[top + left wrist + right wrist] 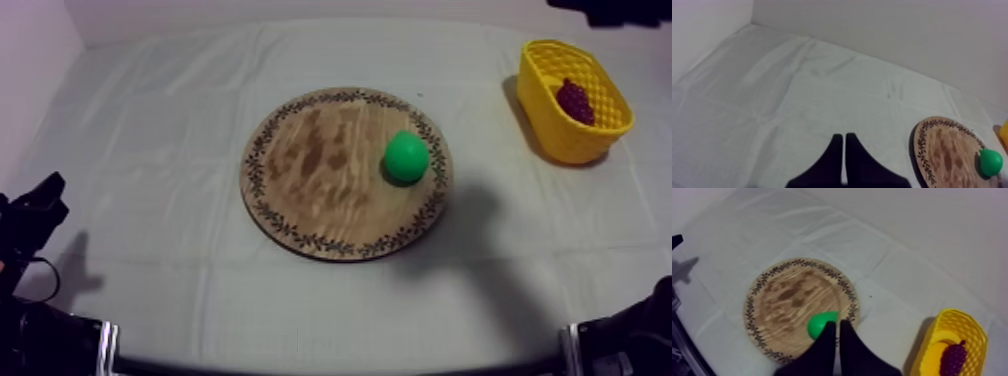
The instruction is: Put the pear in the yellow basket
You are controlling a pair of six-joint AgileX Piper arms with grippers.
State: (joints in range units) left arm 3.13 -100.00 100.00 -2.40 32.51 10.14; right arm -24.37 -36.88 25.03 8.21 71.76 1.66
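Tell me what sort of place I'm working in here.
Probably a robot test bench, not a kitchen: a cloth-covered table against a bare wall, with toy fruit as props, a pear on a wooden board and grapes in a yellow basket.

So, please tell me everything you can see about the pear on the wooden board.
The pear is bright green, smooth, rounded and plastic-looking. It sits on the round wooden board, just inside the patterned rim, on the side nearer the yellow basket. Only the board touches it; no gripper holds it. The shut right gripper points toward it.
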